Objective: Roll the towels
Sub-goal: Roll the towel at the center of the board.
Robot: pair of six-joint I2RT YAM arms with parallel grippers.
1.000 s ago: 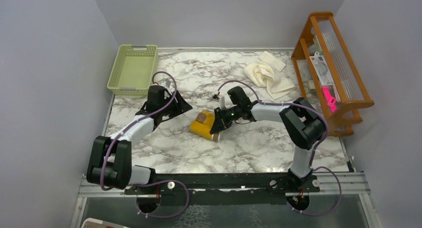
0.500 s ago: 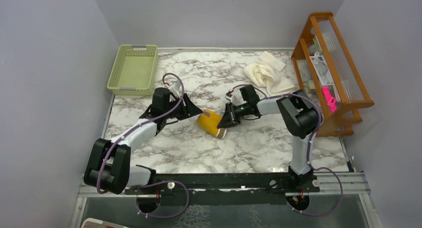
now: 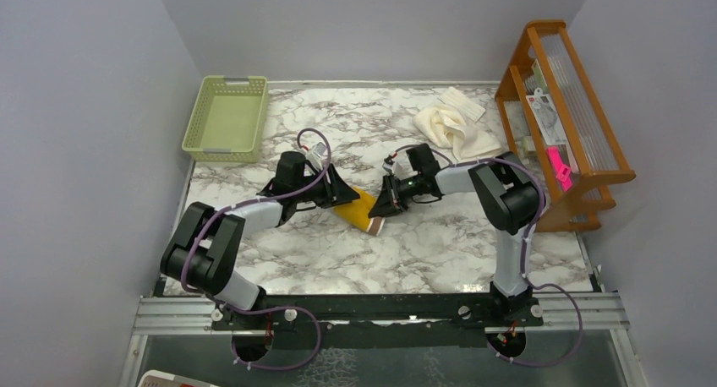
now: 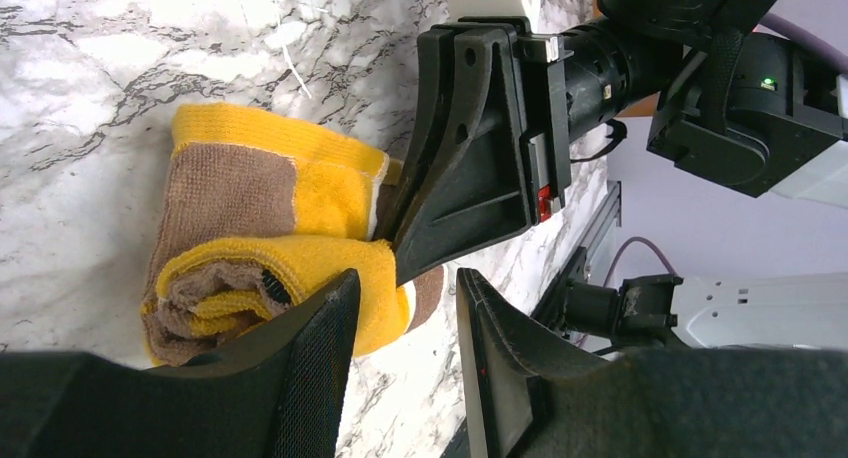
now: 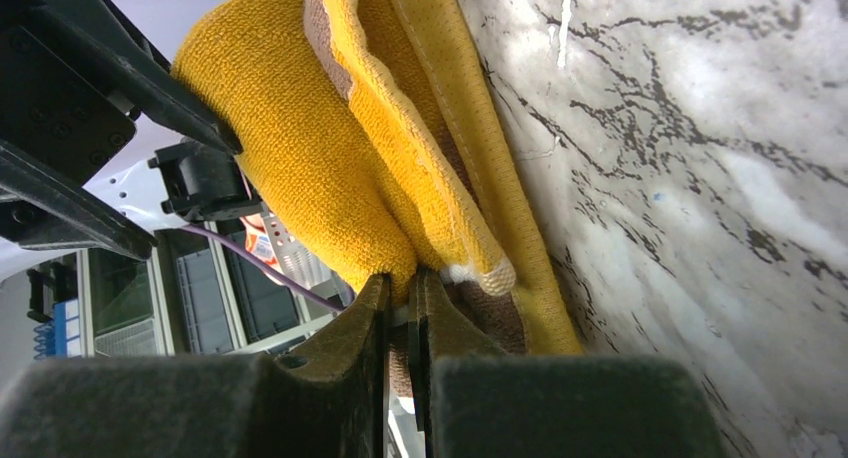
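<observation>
The brown towel (image 3: 358, 208), with its mustard-yellow edge and backing, lies loosely rolled near the middle of the marble counter (image 3: 423, 243), between the two arms. In the left wrist view the towel (image 4: 250, 218) shows yellow folds wrapped around brown cloth, with the roll's open end facing the camera.

The right gripper (image 3: 377, 213) comes in from the right and pinches the towel. In its own view the gripper (image 5: 400, 283) has its fingers pressed together on a thin yellow fold of the towel (image 5: 300, 148), close to the counter.

The left gripper (image 3: 342, 193) reaches in from the left and meets the roll's other side. Its fingers are spread, and in its wrist view a yellow corner of the roll sits in the gap of the gripper (image 4: 405, 283). One finger (image 4: 320, 328) lies against the roll; the other stands clear of it. The right gripper (image 4: 470, 178) is just above, touching the towel.

The cream-white towel (image 3: 452, 129) lies crumpled at the far right of the counter, right beside the right arm, next to a wooden rack (image 3: 566, 108). A light-green basket (image 3: 193, 121) stands at the far left corner.
</observation>
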